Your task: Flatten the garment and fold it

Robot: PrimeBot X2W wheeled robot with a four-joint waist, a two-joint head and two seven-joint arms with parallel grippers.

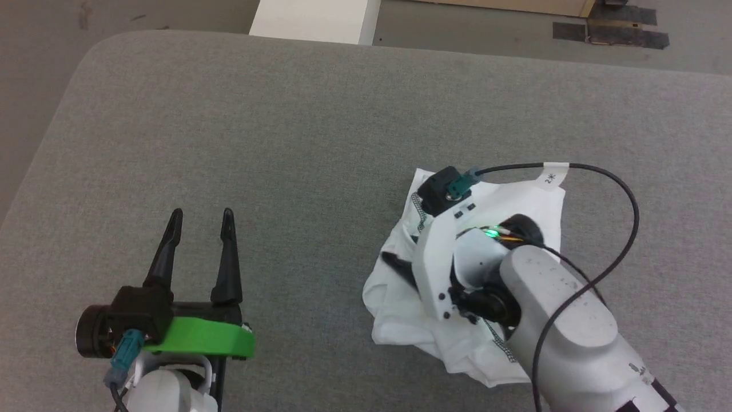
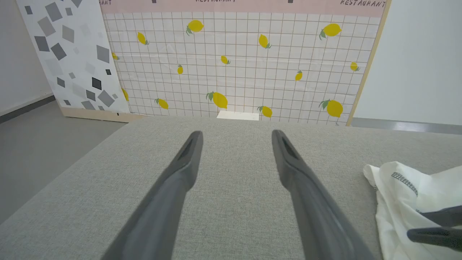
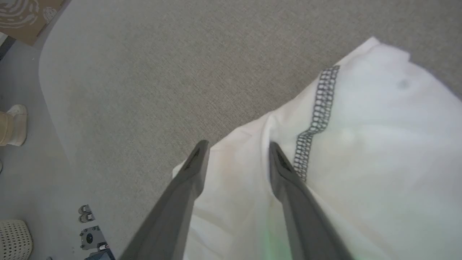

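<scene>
I see a wide grey cloth-covered table (image 1: 286, 143) from the head camera. The garment (image 1: 394, 320) lies on it as a crumpled white heap, right of centre and towards the near edge. Grey ladder-like stitching runs along its seams.

My right gripper (image 3: 239, 143) is over that heap, pointing down at it. In its wrist view the two dark fingers stand apart, so the pincer is open and grips nothing. White cloth shows between and beneath the fingers (image 3: 288, 180), and a stitched seam runs just beside the right-hand one. I cannot tell whether the fingertips touch the fabric. From the head camera the pale forearm and wrist cover the middle of the heap, and a black cable (image 1: 623, 194) loops above the arm.

My left gripper (image 1: 201, 214) sits at the lower left, well apart from the garment, over bare table. Its fingers are spread and nothing is between them. Its wrist view shows an edge of the garment (image 2: 393, 202) at the right, with the right gripper's finger ends (image 2: 415, 224) over it.

Beyond the table's far edge stands a white box (image 1: 314, 20), and behind that a tiled backdrop with lemons (image 2: 234, 65).
</scene>
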